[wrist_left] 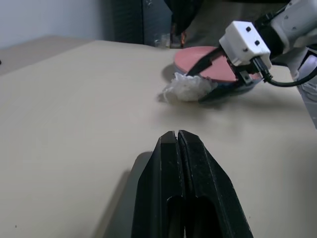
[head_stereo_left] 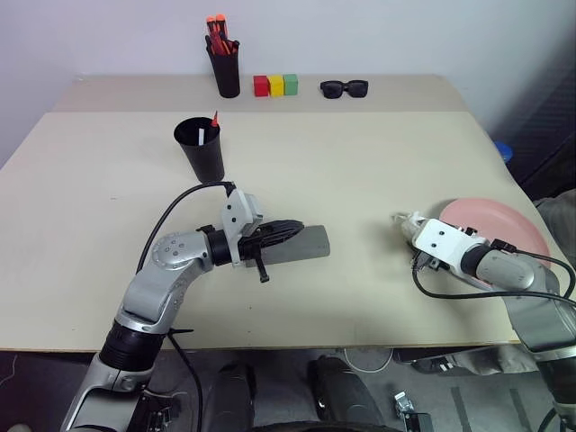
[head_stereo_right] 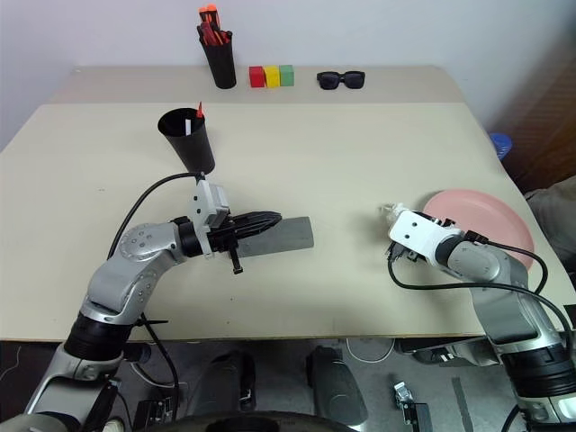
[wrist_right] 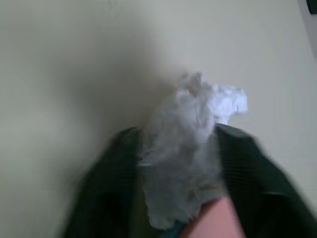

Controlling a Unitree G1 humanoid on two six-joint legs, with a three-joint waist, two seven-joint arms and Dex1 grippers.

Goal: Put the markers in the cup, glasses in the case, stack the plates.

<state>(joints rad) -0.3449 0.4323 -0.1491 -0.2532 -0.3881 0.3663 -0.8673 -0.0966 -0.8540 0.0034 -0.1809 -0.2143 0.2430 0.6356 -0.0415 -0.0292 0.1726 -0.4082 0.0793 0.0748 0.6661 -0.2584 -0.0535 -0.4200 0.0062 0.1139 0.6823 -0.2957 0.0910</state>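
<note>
The left gripper [wrist_left: 177, 141] has its two black fingers pressed together with nothing between them; it reaches level over the middle of the desk [head_stereo_left: 360, 171], just above the closed grey case [head_stereo_left: 301, 245], which lies flat on the desk near the front edge. The glasses can be seen. The right gripper [wrist_right: 181, 148], near the desk's right edge, has its fingers [wrist_right: 106, 173] parted around a crumpled white wad [wrist_left: 185, 88], seemingly tissue or plastic film, which sits on the desk at the fingertips; whether they are actually squeezing it I cannot tell. Just behind that gripper, touching the wad's far side in the wrist views, lies the salmon pink plate [head_stereo_left: 504, 225], close to the right edge; a sliver of blue shows under its rim [wrist_right: 173, 230], which may be the second plate, though that is not certain. Farther out, toward the back left part of the desk, the wide black cup [head_stereo_left: 200, 148] stands upright with the two markers [head_stereo_left: 209, 128] inside it, a red tip and a white barrel rising above the rim. Along the back edge stand a black pen holder [head_stereo_left: 225, 72] with orange-capped pens, three small blocks [head_stereo_left: 275, 85] in red, yellow and green side by side, and black sunglasses [head_stereo_left: 344, 88].
</note>
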